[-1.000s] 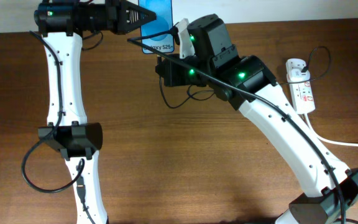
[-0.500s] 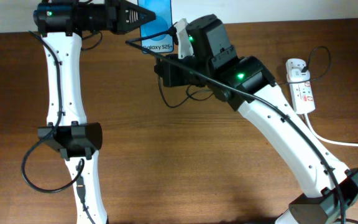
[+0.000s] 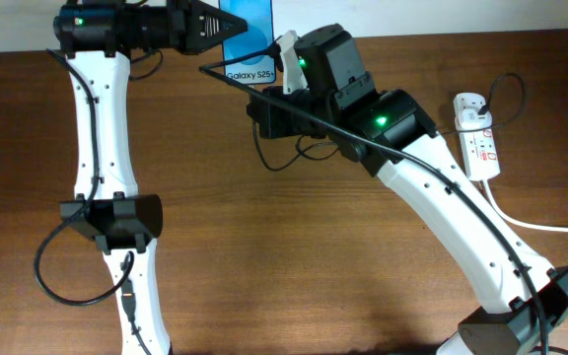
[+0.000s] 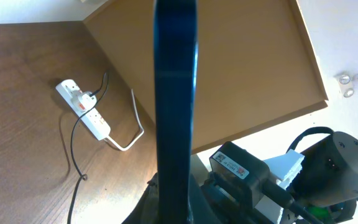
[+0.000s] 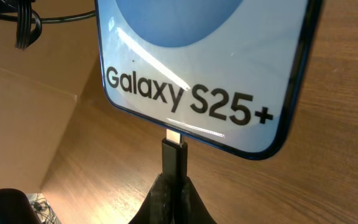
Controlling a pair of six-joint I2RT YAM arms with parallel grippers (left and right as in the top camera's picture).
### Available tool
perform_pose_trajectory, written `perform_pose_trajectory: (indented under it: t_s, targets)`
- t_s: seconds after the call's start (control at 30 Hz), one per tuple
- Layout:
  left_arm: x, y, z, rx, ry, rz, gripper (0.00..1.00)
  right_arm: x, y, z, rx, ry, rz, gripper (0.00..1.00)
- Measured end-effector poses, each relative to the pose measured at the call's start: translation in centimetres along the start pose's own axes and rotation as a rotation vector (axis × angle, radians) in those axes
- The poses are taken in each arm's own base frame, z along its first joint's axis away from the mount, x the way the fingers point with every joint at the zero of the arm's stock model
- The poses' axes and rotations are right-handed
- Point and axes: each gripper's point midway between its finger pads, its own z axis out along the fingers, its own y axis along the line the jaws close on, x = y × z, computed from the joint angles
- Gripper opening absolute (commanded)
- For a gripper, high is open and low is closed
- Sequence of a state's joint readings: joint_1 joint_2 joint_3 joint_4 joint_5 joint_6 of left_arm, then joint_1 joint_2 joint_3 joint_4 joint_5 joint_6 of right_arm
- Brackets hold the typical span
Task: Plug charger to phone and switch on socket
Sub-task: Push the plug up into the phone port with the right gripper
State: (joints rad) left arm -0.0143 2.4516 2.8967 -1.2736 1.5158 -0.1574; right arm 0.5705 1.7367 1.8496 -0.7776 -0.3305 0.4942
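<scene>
The phone (image 3: 248, 44), blue screen with "Galaxy S25+" text, is held above the table's back edge by my left gripper (image 3: 217, 25), which is shut on it. In the left wrist view the phone (image 4: 174, 93) shows edge-on between the fingers (image 4: 173, 205). My right gripper (image 5: 174, 186) is shut on the charger's black connector (image 5: 174, 155), whose metal tip touches the phone's bottom edge (image 5: 204, 74). The thin black charger cable (image 3: 294, 153) hangs under the right arm. The socket (image 3: 476, 138), a white power strip, lies at the right with a black plug in it.
The socket's thick white cord (image 3: 550, 229) runs off to the right edge. A cardboard panel (image 4: 241, 68) stands at the table's right side. The right arm's body (image 3: 432, 197) crosses the table's middle right; the left arm (image 3: 102, 148) stands at the left.
Little has moved.
</scene>
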Motion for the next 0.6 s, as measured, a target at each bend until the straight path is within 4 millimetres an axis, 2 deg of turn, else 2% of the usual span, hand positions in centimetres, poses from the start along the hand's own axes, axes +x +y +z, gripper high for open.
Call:
perform_pose_trajectory:
  t_s: [0.6]
  targets:
    - [0.05,-0.17,-0.04,0.010,0.001,-0.004,0.00,-0.32,0.52,0.09,-0.014,-0.016,-0.011,0.04]
